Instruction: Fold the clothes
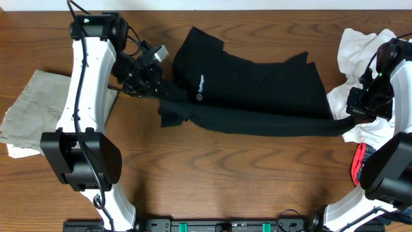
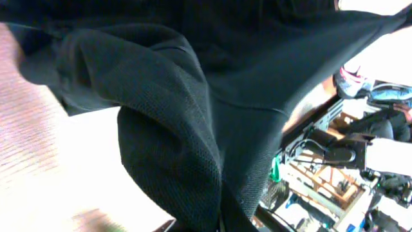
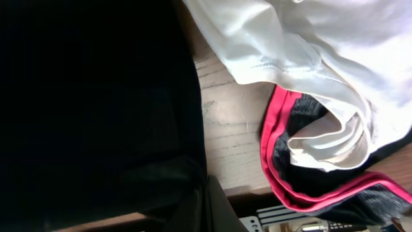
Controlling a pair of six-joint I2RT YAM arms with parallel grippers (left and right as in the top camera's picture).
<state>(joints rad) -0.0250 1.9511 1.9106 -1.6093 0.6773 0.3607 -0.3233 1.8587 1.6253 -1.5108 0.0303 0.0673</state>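
Black fabric is filling most of both wrist views. The shirt (image 1: 257, 90) is lying across the table (image 1: 212, 174) between the two grippers, and its near edge is stretching as a taut band from one gripper to the other. The left gripper (image 1: 153, 89) is closed and is pinching the shirt's bunched corner. The fabric is gathering in folds directly at its fingertips, and the small white logo (image 1: 199, 98) is showing just beyond them, toward the right gripper (image 1: 349, 116). In the left wrist view the shirt is hanging in a thick fold in front of the camera and is hiding the fingers. The right gripper is also closed and is holding the opposite end of the band. In the right wrist view the fingers are showing at the bottom edge, beside the shirt. A white garment (image 3: 309, 51) is lying just beside this gripper on its outer side and is overlapping a red-grey garment (image 3: 283, 174), with a strip of bare table separating both from the shirt. A khaki cloth (image 1: 38, 109) is lying on the outer side of the left arm, well apart from the left gripper and clear of the shirt.
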